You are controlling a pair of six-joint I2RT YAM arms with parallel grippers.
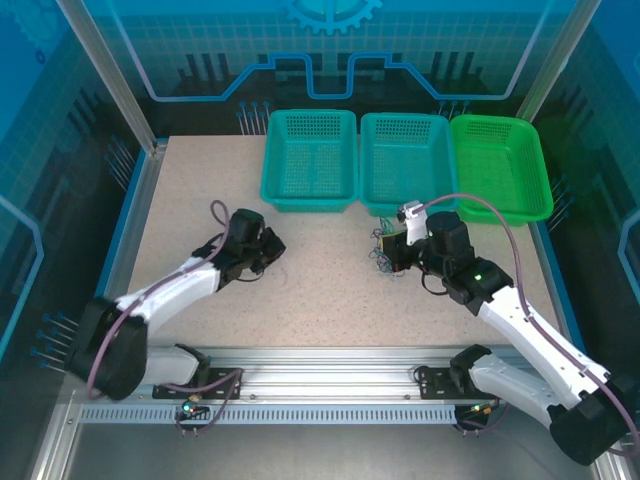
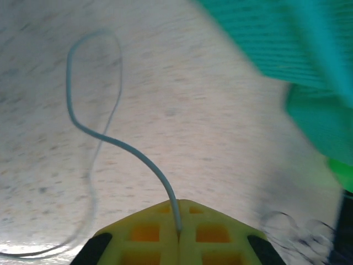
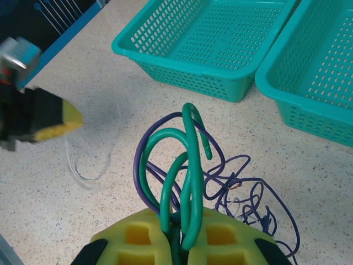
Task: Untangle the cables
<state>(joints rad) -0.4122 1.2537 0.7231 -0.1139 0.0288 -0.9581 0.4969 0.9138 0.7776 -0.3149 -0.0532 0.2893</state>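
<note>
R: right gripper (image 3: 186, 221) pinching green-purple clump (image 3: 190, 165) over table (image 3: 55, 215) before teal basket (image 3: 182, 80), anchoring it for separating | L: left gripper (image 2: 179, 215) clamping pale wire (image 2: 140, 156), blurry, seemingly holding it apart from clump

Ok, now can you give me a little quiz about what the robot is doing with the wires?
1. True or false: the left pincer is shut on a thin pale wire.
2. Which colours are in the looped bundle of thin wires pinched by the right pincer? A: green and purple. B: red and yellow. C: white and orange.
3. Fill in: next to the two teal plastic baskets, the bright green plastic basket stands on the robot's ____ side.

Key: 1 true. 2 A. 3 right.
</note>
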